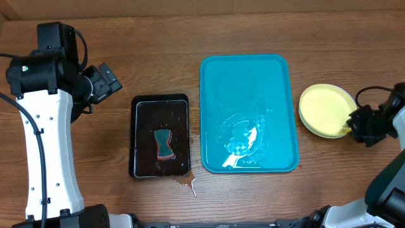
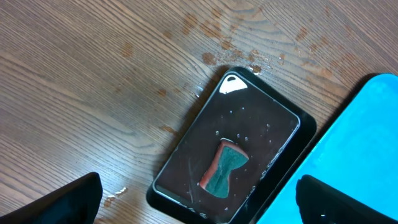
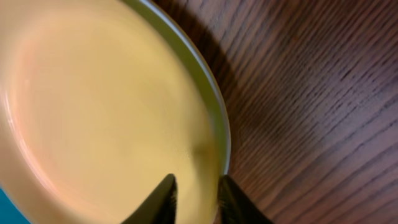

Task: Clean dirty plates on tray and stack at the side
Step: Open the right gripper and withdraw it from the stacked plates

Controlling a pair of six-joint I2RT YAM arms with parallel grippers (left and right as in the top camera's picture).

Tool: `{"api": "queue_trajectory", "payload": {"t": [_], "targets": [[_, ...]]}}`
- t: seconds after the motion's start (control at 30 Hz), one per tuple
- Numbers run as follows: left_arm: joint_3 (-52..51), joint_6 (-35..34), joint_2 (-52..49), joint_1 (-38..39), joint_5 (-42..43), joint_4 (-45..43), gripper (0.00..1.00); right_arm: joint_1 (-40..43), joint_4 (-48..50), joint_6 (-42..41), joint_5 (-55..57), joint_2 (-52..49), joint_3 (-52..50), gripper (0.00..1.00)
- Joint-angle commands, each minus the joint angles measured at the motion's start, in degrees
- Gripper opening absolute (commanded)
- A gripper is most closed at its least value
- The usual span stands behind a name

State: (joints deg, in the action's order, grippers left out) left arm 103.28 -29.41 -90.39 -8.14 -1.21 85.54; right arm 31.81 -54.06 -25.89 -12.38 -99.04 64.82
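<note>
By the stacked plates [image 1: 324, 107], right jaws' grip is unclear; left jaws gape.

One blue tray [image 1: 243, 82], one black tray [image 1: 144, 126], and one sponge [image 1: 164, 144] in the black one. One stack of yellow plates [image 1: 326, 109]; two rims show, but the full number cannot be told. Two robot arms: a left arm [image 1: 47, 145] and a right arm [image 1: 398, 120]. One small puddle [image 1: 186, 183].

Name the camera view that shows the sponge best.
Left wrist: the sponge appears largest and whole, lying in the black tray. Overhead shows it whole but small. Right wrist shows none of it, only a plate.
</note>
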Motion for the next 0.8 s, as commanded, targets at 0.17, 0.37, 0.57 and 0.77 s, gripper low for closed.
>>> {"api": "queue_trajectory", "payload": {"t": [0.17, 0.37, 0.57, 0.77], "targets": [[0.7, 1.11, -0.26, -0.2, -0.85, -0.07, 1.0, -6.03, -3.19, 2.64, -2.67, 11.82, 6.4, 0.32], [0.7, 1.11, -0.26, -0.2, -0.85, -0.07, 1.0, -20.04, -2.82, 12.2, -10.29, 25.86, 7.67, 0.32], [0.7, 1.11, -0.26, -0.2, -0.85, -0.07, 1.0, -35.93, -2.86, 18.69, -11.26, 36.37, 7.67, 0.51], [0.7, 1.11, -0.26, -0.2, -0.85, -0.07, 1.0, -43.85, -2.97, 18.67, -11.28, 39.93, 7.67, 1.0]]}}
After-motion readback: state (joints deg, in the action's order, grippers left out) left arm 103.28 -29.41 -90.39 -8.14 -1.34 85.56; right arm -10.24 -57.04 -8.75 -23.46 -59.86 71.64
